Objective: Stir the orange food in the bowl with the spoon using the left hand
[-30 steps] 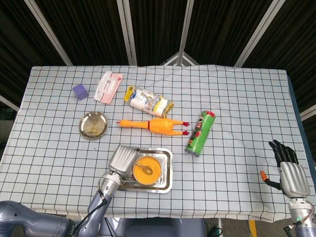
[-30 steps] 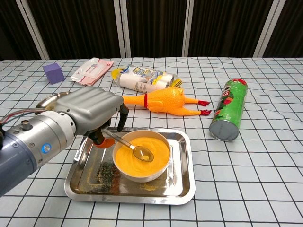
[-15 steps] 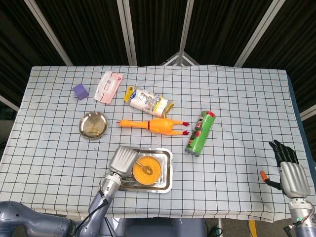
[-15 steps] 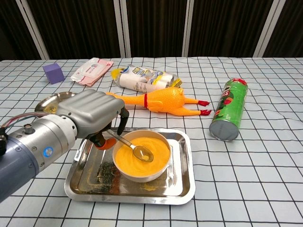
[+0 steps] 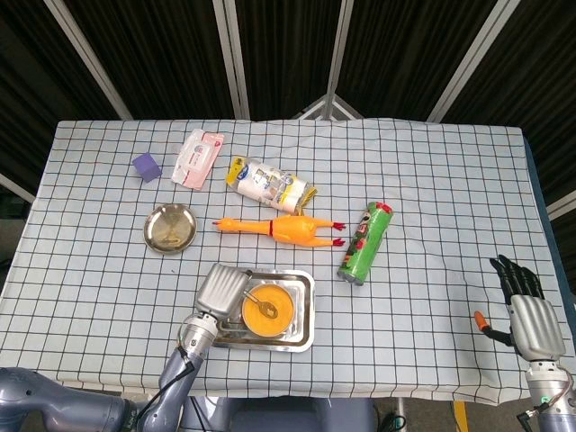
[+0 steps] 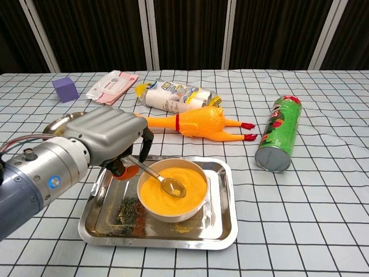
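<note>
A white bowl (image 6: pixel 158 213) of orange food (image 6: pixel 173 190) stands in a steel tray (image 6: pixel 222 222); the head view shows the bowl (image 5: pixel 266 309) in the tray (image 5: pixel 306 281) near the table's front edge. A metal spoon (image 6: pixel 164 179) lies with its scoop in the food and its handle slanting up to the left. My left hand (image 6: pixel 109 135) (image 5: pixel 221 288) grips that handle beside the bowl's left rim, fingers curled down over it. My right hand (image 5: pixel 524 310) hovers over the table's front right corner, fingers apart and holding nothing.
Behind the tray lie a rubber chicken (image 6: pixel 199 123), a wrapped packet (image 6: pixel 173 97), a pink wipes pack (image 6: pixel 111 86) and a purple cube (image 6: pixel 65 88). A small steel dish (image 5: pixel 170 227) sits to the left. A green chip can (image 6: pixel 279 141) lies to the right.
My left hand has barely moved with the spoon handle, and the scoop is still at the same spot in the orange food. The right hand has not moved.
</note>
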Motion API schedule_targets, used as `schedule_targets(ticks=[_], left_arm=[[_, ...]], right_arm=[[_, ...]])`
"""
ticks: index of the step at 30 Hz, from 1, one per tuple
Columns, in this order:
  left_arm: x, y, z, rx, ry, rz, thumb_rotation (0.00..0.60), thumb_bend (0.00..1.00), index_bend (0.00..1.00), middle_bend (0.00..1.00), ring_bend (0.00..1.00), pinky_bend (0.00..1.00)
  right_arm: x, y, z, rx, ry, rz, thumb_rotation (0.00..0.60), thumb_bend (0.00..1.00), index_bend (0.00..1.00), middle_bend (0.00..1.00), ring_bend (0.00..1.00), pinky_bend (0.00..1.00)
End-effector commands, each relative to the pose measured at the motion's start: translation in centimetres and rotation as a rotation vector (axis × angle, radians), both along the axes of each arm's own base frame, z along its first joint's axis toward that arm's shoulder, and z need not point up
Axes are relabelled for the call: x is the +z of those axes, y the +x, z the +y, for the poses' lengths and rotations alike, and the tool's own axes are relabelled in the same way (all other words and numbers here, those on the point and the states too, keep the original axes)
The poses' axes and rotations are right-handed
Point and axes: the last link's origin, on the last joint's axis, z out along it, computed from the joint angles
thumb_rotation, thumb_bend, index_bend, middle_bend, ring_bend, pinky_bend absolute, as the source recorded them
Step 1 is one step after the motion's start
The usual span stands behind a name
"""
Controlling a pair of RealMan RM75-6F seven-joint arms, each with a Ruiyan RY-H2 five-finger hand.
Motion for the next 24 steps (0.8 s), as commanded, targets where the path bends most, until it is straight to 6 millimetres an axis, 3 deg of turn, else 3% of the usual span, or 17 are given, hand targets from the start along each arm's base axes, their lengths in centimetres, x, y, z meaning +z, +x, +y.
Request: schedule_targets(ticks=[1, 24], left_arm=[[0.04, -0.03, 0.0, 0.003, -0.003, 0.0, 0.6, 0.52, 0.51, 0.98, 0.92, 0.91], [0.41, 0.01, -0.01, -0.005, 0.005, -0.007, 0.6, 0.58, 0.61, 0.99, 0.92, 0.91]], right_arm=[[-0.01, 0.02, 0.01, 0.001, 0.001, 0.0, 0.6, 0.37, 0.0, 0.0, 0.0, 0.0], [-0.04, 0.05, 0.04, -0.004, 0.006, -0.001, 0.6, 0.37, 0.0, 0.0, 0.0, 0.0]])
